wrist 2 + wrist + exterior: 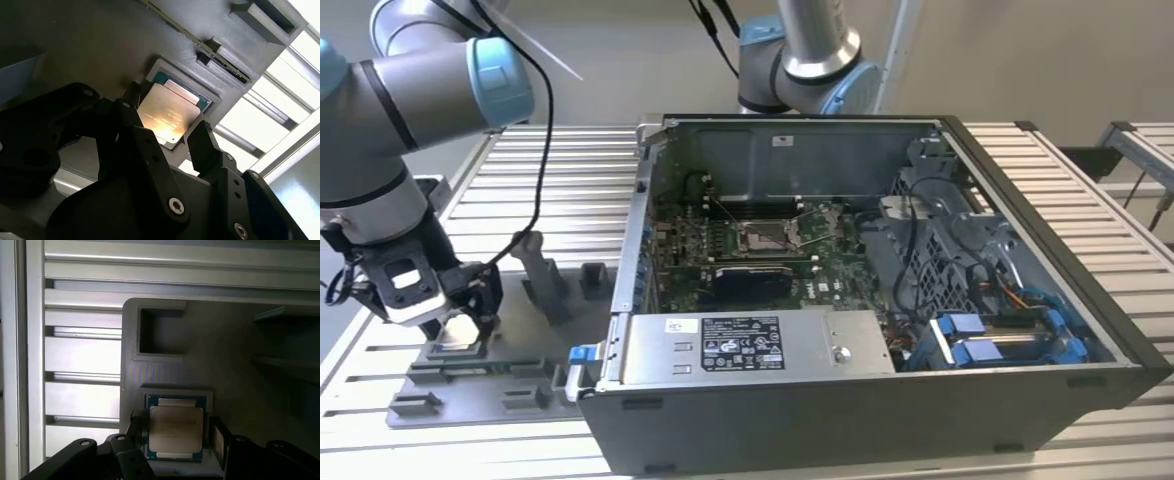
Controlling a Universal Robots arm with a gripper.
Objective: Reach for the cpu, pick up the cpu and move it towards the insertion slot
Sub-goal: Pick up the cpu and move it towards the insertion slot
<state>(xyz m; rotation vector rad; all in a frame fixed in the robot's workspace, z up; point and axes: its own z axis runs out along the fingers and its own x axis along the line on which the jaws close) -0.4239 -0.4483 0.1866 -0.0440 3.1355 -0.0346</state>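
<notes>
The cpu (176, 415) is a flat square chip with a silvery top on a green board. It lies in a shallow pocket of the grey tray (467, 385) at the exterior view's left. My gripper (454, 325) hangs straight over it. In both wrist views its black fingers (218, 435) straddle the cpu (170, 107), one on each side, with a thin gap at each edge, so the gripper (167, 122) is open around the chip. The insertion slot (767, 237), a metal-framed socket with wire levers, sits on the motherboard inside the open computer case.
The open case (881, 400) stands at the exterior view's right of the tray, its near wall higher than the tray. Upright grey posts (544, 285) rise from the tray between gripper and case. A second arm (801, 60) stands behind the case. Slatted aluminium table (574, 180) all round.
</notes>
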